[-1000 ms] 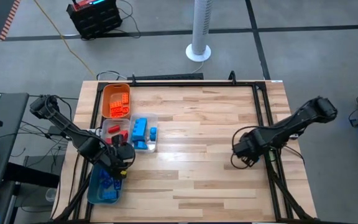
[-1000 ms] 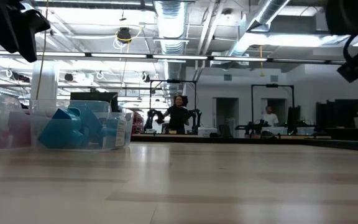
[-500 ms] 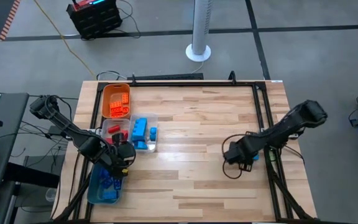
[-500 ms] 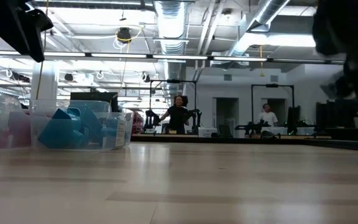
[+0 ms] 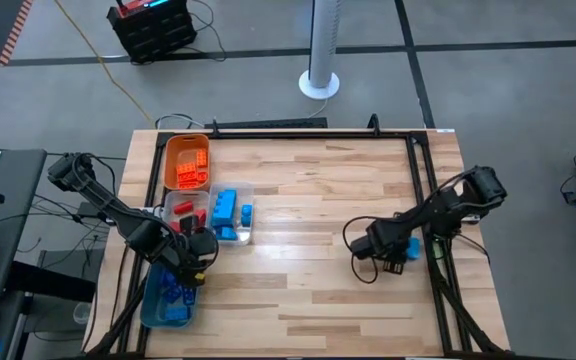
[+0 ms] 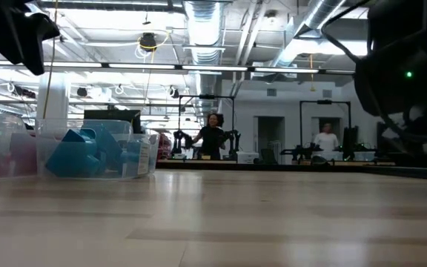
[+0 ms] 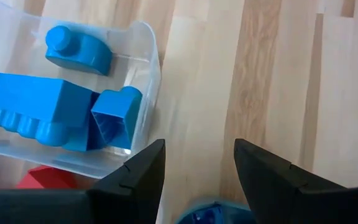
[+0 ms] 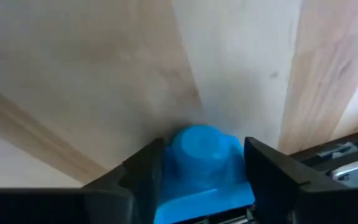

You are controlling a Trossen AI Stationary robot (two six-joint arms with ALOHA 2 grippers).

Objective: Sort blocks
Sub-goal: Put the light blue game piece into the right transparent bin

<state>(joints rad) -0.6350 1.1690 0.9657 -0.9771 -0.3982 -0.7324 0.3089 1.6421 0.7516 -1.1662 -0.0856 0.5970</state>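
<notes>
My right gripper hangs over the right half of the table and is closing on a small blue studded block, also seen as a blue spot in the high view. My left gripper is open and holds nothing. It hovers by the near corner of a clear tray, close to the teal tray. Blue blocks lie in one clear tray, red ones in another beside it, orange blocks in the orange tray, and small blue pieces in the teal tray. My right gripper has the blue block between its two fingers, one on each side wall. The round stud points away from the wrist toward the table. The fingers point downward at the wood. The block rests on the table.
Four trays stand along the table's left side: orange farthest, two clear ones side by side in the middle, teal nearest. A black frame runs along the table's far and right edges. Bare wood lies between the two arms. People stand far off.
My right gripper has moved down close to the table and is closing on the blue block, and its arm has swung inward. In the low view the dark arm has come further into the picture from the right.
</notes>
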